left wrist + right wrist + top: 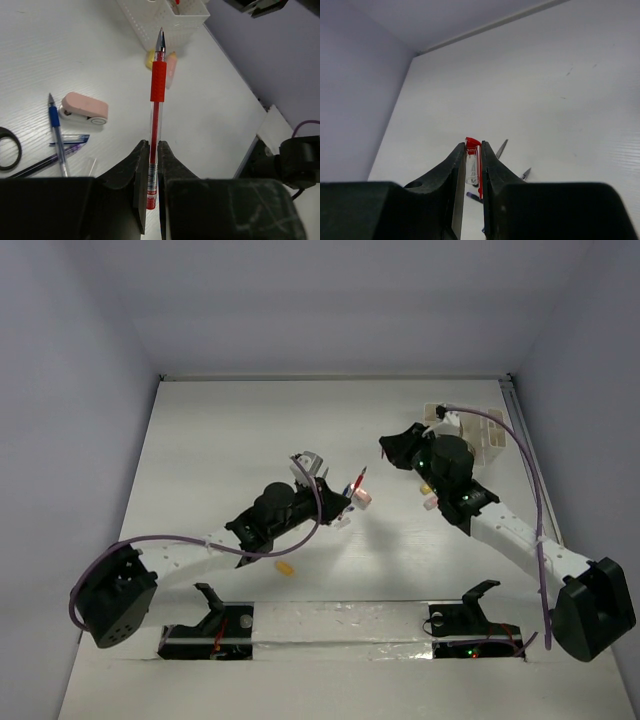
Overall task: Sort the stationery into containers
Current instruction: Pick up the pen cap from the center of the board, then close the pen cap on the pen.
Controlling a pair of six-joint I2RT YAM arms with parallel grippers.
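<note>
White tabletop [220, 440], faintly grained, boxed in by pale grey-lilac walls [70, 390] on the left, at the back and on the right. A shiny taped strip [340, 618] runs along the near edge between the two arm bases. Open white surface stretches across the far left, and the clutter sits mid-table and to the right.

The white organiser [487, 440] is tucked into the far right corner, close to the right-hand wall. The left pincer [152, 146] is clamped tight on a red pen [157, 95], gripped at its tail end, tip pointing toward the organiser.

On the surface beneath lie a blue pen [57, 132], a pink dispenser-like block [85, 107] and a black scissor loop [7, 147]. A yellow block [149, 59] and a pale pink block [171, 67] sit just beside the organiser's wall.

The right pincer [472, 146] is near the organiser, closed down on a small red-and-clear piece [472, 160]. What that piece is, I cannot tell.
</note>
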